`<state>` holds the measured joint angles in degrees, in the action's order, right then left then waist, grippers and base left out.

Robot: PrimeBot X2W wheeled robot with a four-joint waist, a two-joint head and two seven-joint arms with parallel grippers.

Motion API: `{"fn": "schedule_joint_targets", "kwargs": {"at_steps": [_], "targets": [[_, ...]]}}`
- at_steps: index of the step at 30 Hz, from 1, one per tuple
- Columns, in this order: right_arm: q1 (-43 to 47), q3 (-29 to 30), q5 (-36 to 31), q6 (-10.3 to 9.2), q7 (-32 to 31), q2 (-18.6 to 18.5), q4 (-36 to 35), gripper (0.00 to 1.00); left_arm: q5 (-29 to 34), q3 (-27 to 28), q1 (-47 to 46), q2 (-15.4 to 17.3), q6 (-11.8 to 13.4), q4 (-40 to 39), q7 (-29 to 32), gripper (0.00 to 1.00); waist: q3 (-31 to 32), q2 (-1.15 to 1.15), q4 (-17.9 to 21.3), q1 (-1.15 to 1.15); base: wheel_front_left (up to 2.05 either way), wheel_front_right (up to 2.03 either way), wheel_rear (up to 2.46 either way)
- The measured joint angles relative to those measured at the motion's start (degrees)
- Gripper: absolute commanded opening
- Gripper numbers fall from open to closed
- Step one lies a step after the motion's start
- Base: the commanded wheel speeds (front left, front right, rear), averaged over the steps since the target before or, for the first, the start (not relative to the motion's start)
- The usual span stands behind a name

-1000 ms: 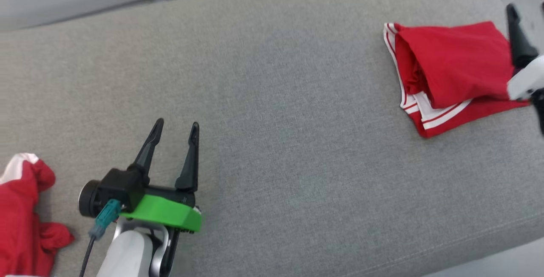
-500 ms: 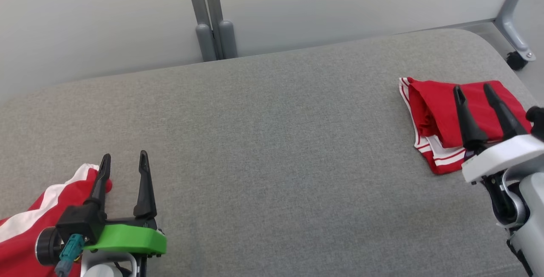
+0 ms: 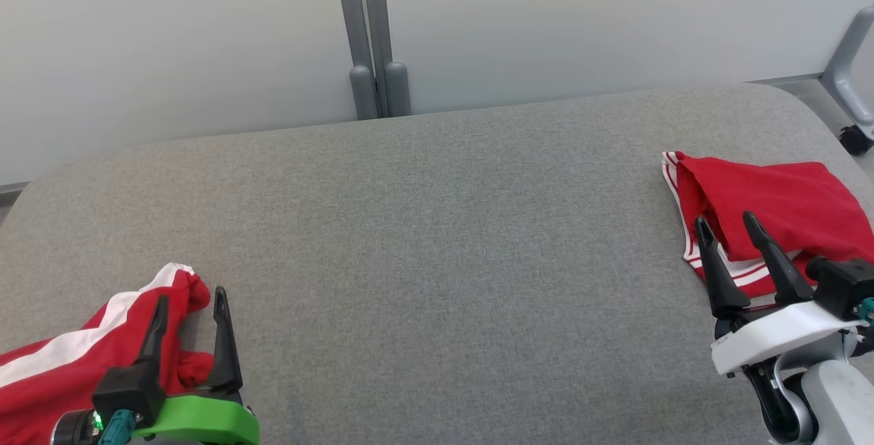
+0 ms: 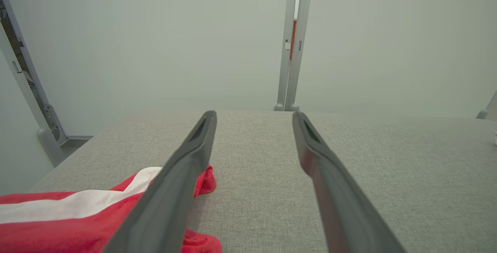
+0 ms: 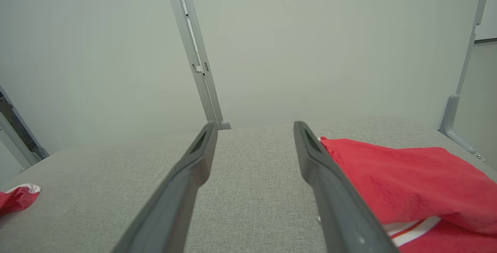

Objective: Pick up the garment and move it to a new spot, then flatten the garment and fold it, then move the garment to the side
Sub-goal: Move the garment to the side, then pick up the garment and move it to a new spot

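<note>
A folded red garment with white stripes (image 3: pixel 771 199) lies on the right end of the grey padded surface (image 3: pixel 437 240). My right gripper (image 3: pixel 724 218) stands open at its near left corner, fingers empty; in the right wrist view the folded garment (image 5: pixel 407 175) lies beside the right finger of that gripper (image 5: pixel 254 124). A second, crumpled red and white garment (image 3: pixel 61 370) lies at the near left. My left gripper (image 3: pixel 190 295) is open at its right edge, its left finger over the cloth. The left wrist view shows this gripper (image 4: pixel 254 113) empty above the crumpled garment (image 4: pixel 77 222).
A pale wall with a grey double post (image 3: pixel 372 35) runs behind the surface. A frame leg with a black caster (image 3: pixel 853 139) stands off the far right corner. The surface's rounded ends fall away at left and right.
The head camera has swung, bringing the wall into view. Against the folded garment, my right gripper has drawn back to its near left corner. Both grippers stay open and empty.
</note>
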<state>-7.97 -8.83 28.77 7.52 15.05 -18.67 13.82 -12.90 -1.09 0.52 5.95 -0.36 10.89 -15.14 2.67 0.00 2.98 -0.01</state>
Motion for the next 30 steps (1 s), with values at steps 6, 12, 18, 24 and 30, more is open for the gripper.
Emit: {"fn": "schedule_joint_targets", "kwargs": {"at_steps": [6,12,18,24,30], "targets": [[0.27,-0.01,-0.52,0.0,0.0,0.12,0.41,1.0,1.35,0.32,0.1,-1.08,-1.15,0.29,0.01,1.0,-0.02,0.0,-0.45,0.0,0.0,0.0,0.0],[0.27,-0.23,-0.66,0.0,0.0,-0.16,0.68,1.0,1.94,0.58,0.04,-1.54,-2.11,1.02,0.01,1.0,-0.07,0.0,-1.31,0.0,0.0,0.0,0.0],[0.73,-0.49,-0.4,0.0,0.0,0.2,0.32,1.0,2.42,1.24,-0.29,-1.74,-1.9,2.01,0.0,1.0,-0.02,0.0,-4.31,0.0,0.0,0.0,0.0],[0.98,-1.69,0.3,0.0,0.0,1.14,0.38,1.0,2.44,2.65,-0.42,-1.3,-1.12,3.08,0.01,1.0,0.0,0.0,-9.48,0.0,0.0,0.0,0.0],[1.0,-2.48,0.3,0.0,0.01,1.81,0.3,1.0,0.57,3.61,-0.23,-1.25,-1.44,2.58,0.27,1.0,-0.05,0.0,-15.78,0.0,0.0,0.0,0.0]]}}
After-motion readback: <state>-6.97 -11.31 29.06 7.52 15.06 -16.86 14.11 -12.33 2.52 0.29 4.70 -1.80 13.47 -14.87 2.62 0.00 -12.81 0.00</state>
